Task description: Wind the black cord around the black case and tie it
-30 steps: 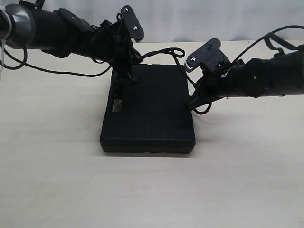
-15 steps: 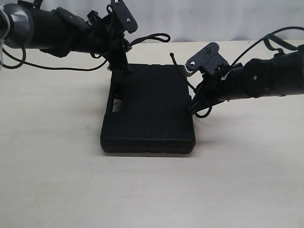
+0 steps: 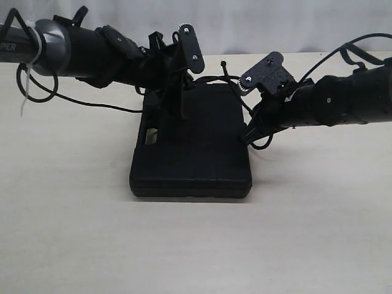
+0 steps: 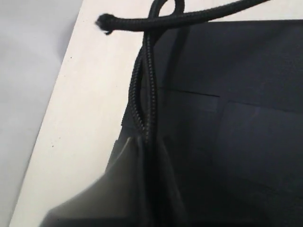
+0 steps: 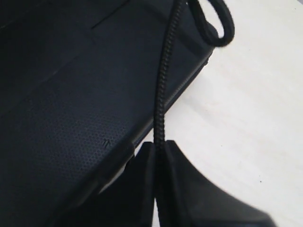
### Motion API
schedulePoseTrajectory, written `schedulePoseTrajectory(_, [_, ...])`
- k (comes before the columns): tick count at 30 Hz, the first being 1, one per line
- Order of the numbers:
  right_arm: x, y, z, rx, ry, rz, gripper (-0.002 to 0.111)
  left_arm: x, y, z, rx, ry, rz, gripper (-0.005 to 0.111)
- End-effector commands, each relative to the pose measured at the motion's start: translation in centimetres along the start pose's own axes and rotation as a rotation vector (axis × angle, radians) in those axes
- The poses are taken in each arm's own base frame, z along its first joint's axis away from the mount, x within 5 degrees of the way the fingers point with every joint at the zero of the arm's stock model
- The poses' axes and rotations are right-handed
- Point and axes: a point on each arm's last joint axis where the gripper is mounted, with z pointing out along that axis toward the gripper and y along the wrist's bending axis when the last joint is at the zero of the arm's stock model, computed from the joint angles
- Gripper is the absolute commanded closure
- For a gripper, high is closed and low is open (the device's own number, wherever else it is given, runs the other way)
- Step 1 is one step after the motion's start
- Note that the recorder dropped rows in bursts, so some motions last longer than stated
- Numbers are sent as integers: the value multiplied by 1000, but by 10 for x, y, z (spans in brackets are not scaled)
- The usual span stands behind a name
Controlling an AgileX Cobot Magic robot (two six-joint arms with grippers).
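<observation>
Left claw [image 4: 147, 142] clamped on doubled cord [image 4: 142, 94]; right claw [image 5: 158, 147] clamped on single strand at case [image 3: 196, 153] edge. Loop crossed; knot apparently not tightened.

The desk [image 3: 196, 245] in front of the black case [image 3: 190, 159] lies open. Over the case's far half, the left arm [image 3: 92, 52] and right arm [image 3: 337, 101] crowd in, and the black cord [image 4: 189, 16] seems strung between them.
</observation>
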Motion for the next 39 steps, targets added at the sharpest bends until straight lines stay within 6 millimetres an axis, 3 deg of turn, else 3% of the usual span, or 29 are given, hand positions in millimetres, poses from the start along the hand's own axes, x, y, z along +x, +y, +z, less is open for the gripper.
schedulePoseTrajectory(1, [-2, -1, -2, 10, -18, -6, 104, -2, 4, 0, -57, 7, -31, 107])
schedulePoseTrajectory(4, [-1, 0, -2, 4, -9, -6, 104, 2, 14, -2, -156, 28, -157, 107])
schedulePoseTrajectory(17, [2, 0, 3, 2, 4, -5, 104, -4, 16, -10, -120, -7, -212, 107])
schedulePoseTrajectory(24, [1, -1, 3, 13, -14, -3, 104, -9, 9, -15, 4, -45, -145, 107])
schedulePoseTrajectory(34, [4, 1, 3, -11, 23, -11, 104, 5, 26, -15, -165, 14, -190, 107])
schedulePoseTrajectory(39, [2, 0, 3, 6, -3, -9, 104, 15, 16, -12, -128, 64, -10, 107])
